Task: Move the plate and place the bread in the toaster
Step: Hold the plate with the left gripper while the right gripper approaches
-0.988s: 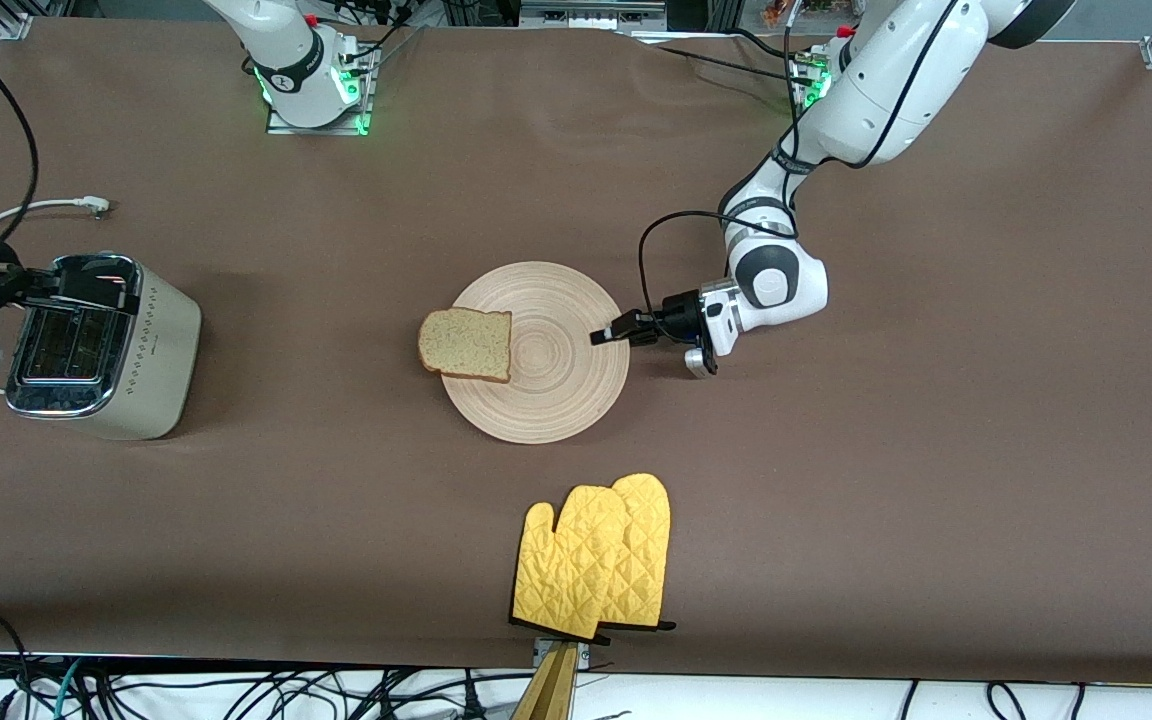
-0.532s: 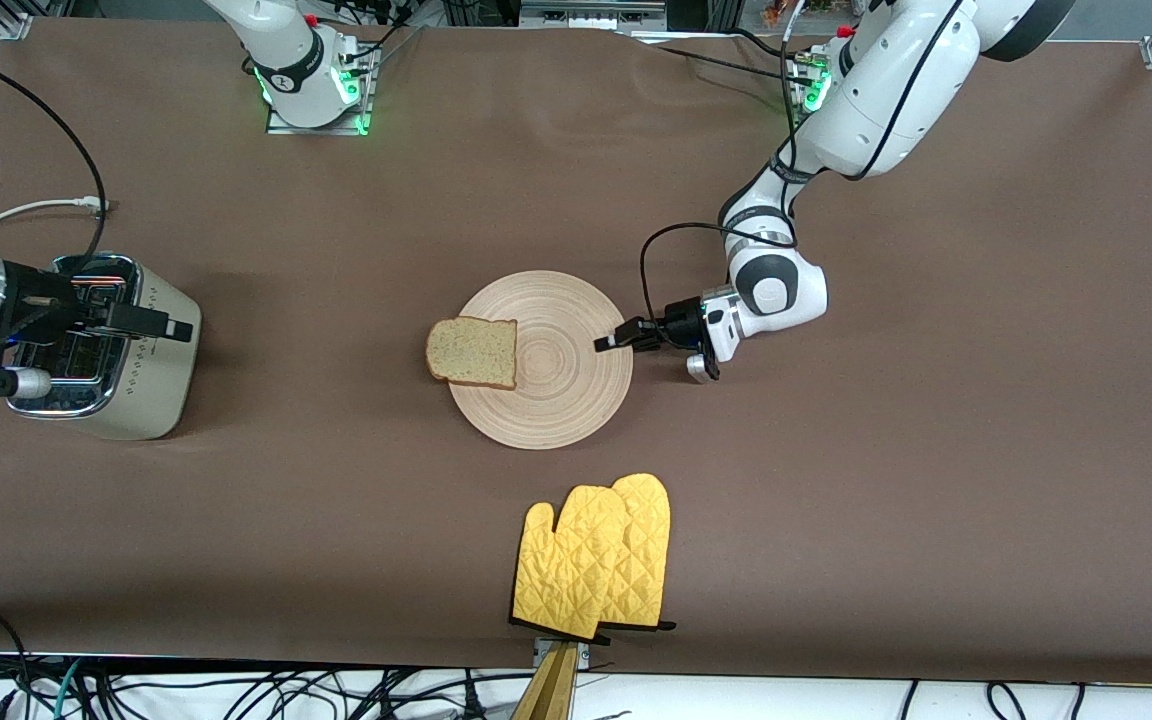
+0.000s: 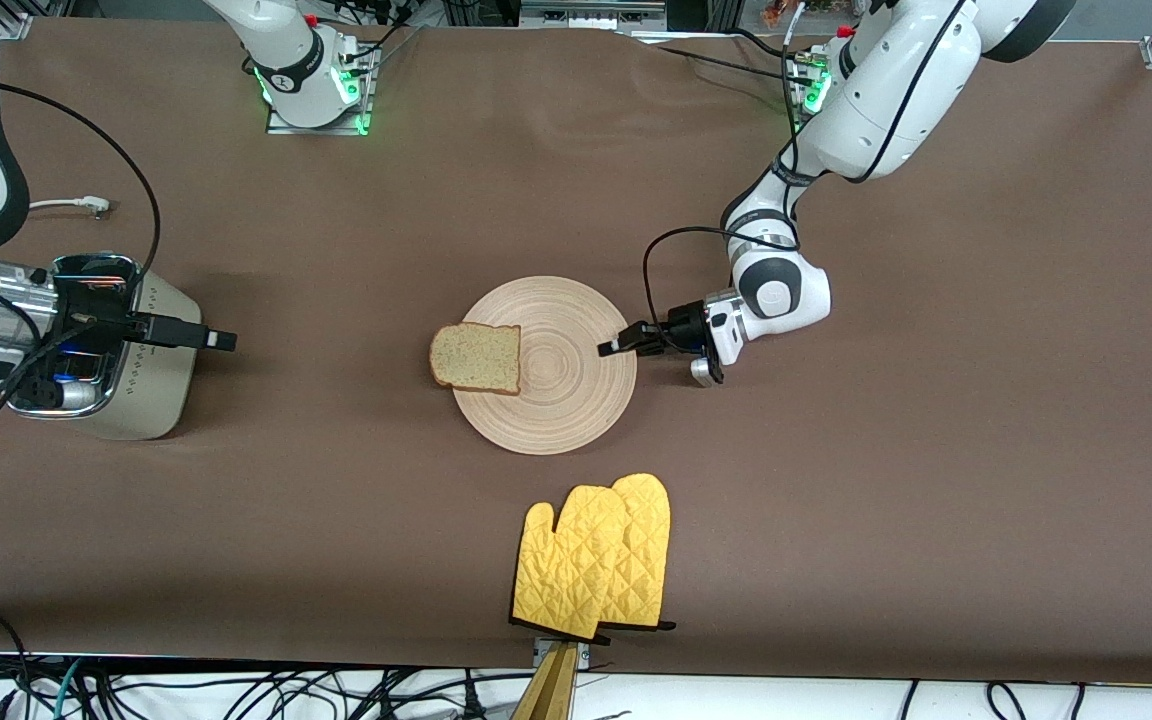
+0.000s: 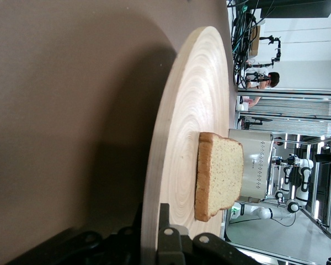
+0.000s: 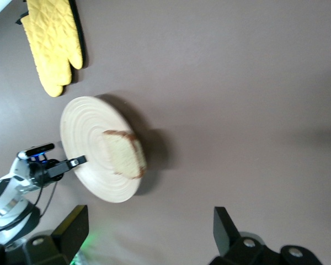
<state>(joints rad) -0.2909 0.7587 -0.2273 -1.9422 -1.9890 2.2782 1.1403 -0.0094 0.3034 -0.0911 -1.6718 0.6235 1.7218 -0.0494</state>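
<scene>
grooved matt wood plate (image 3: 556, 385); quilted cloth mitt (image 3: 591, 555); chrome-topped toaster (image 3: 151, 385).

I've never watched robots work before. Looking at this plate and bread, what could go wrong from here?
The bread overhangs the plate at the edge toward the toaster, so a jerk from the left gripper, clamped on the rim, might slide it off. The right gripper hangs open over the table beside the toaster, so a low move could clip it.
</scene>
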